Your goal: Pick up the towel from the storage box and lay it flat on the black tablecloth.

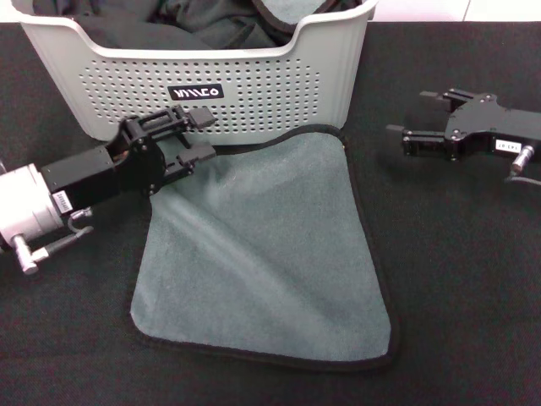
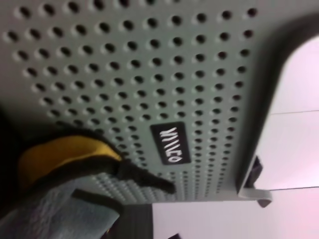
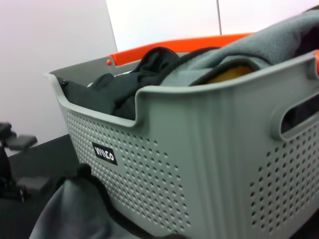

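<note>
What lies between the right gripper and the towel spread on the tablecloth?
Only bare black tablecloth lies between the right gripper and the towel; the head view shows this.

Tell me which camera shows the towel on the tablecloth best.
The head view: the towel lies spread grey side up, most edges visible. The left wrist view shows only a yellow-backed corner; the right wrist view only a grey corner by the box.
</note>
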Robot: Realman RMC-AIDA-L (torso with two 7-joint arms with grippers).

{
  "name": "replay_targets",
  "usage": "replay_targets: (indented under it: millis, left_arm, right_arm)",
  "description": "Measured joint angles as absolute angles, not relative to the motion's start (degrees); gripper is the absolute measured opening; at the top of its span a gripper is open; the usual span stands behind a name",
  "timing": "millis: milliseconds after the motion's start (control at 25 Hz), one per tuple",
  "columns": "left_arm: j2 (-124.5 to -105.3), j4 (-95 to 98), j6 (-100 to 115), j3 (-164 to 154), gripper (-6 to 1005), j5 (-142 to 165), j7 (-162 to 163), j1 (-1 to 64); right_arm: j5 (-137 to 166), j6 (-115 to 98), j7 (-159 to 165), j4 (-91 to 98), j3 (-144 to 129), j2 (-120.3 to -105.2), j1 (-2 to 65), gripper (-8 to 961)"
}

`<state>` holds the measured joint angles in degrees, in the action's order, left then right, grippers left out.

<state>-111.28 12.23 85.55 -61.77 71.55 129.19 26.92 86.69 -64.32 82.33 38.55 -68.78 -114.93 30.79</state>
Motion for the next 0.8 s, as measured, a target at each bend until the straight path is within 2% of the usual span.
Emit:
replay_targets:
  millis: [120, 280, 520, 680, 800]
  left_arm:
    - [-111.10, 12.97, 88.08, -61.67, 601, 69.79, 126.62, 26.16]
    - [-109.69, 19.25, 95.65, -61.57, 601, 68.69, 119.99, 24.57]
    - [-108.42, 34.25, 104.87, -61.55, 601, 69.89, 104.82, 21.10]
    - [-107.41, 37.44, 106.41, -60.81, 601, 74.84, 97.66, 21.01]
    - [-107.70, 41.29, 108.52, -60.53, 601, 78.68, 91.02, 20.73]
  right_arm:
    - [86.69, -64.32, 82.21, 38.54, -68.80, -115.04, 30.04, 890]
    - [86.69, -66.39, 81.48, 38.98, -68.70, -115.14, 29.28, 890]
    - [86.25, -82.65, 74.70, 40.21, -68.36, -114.20, 27.76, 889]
    - [86.29, -88.54, 74.09, 44.01, -68.29, -114.42, 24.92, 888]
    - [86.18, -96.03, 74.13, 47.08, -67.55, -114.59, 22.95, 888]
